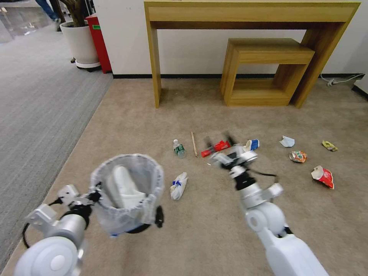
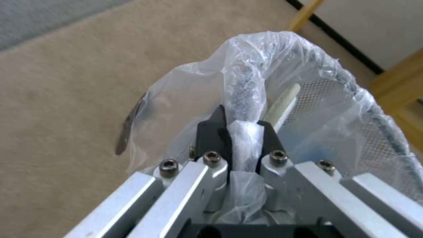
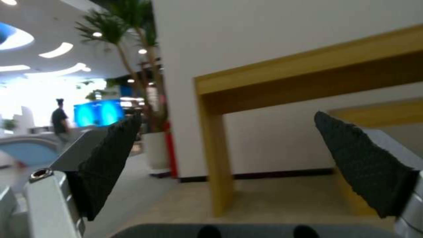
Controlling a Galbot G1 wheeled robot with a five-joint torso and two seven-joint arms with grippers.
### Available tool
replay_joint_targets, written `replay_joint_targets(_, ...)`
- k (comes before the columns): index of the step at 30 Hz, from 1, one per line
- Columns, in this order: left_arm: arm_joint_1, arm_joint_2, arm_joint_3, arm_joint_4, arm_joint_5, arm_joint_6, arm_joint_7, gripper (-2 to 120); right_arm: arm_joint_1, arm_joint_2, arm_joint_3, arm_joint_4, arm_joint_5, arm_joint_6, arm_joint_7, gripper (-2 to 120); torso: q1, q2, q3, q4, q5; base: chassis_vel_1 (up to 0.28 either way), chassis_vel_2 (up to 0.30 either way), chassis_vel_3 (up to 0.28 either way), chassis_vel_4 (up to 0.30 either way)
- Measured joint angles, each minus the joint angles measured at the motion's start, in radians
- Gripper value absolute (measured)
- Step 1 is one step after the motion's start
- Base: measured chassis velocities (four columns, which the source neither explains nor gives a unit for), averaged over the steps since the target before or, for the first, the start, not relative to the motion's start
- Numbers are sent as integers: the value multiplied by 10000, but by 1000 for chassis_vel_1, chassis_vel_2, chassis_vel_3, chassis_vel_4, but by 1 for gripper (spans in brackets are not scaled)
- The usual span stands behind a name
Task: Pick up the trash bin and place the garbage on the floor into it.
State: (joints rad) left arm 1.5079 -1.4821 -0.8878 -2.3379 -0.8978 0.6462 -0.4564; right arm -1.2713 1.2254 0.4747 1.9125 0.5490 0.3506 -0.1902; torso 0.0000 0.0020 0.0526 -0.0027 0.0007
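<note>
L gripper (image 2: 242, 132) pinched trash bin (image 1: 126, 191) rim near-left w/ slipper (image 1: 122, 188) inside; R gripper (image 1: 220, 140) spread wide over red wrapper (image 1: 216, 147).

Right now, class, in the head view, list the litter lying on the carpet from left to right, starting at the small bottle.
Small bottle → wooden stick → red wrapper → blue-white cup → white scrap → crushed can → red-white cup

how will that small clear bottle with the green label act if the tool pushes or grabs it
The small clear plastic bottle with a green label lies on its side on the beige carpet, so a push would probably roll it. It looks empty, so probably light. Thin plastic may dent under the open right tool.
</note>
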Motion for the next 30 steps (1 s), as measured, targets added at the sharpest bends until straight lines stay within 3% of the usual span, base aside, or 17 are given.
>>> replay_joint_targets(9,-32,428,-1281,30,-1182,-177,21,3,-1387,525,1398,-104,-310,725,-85,100,0,1,-1,1,0,0,0,0,0)
replay_joint_targets(30,114,436,-2098,-152,-1641,-308,129,3,-1474,958,1316,-681,-613,1332,-342,100,-1,1,-1,3,0,-5,3,9,-2)
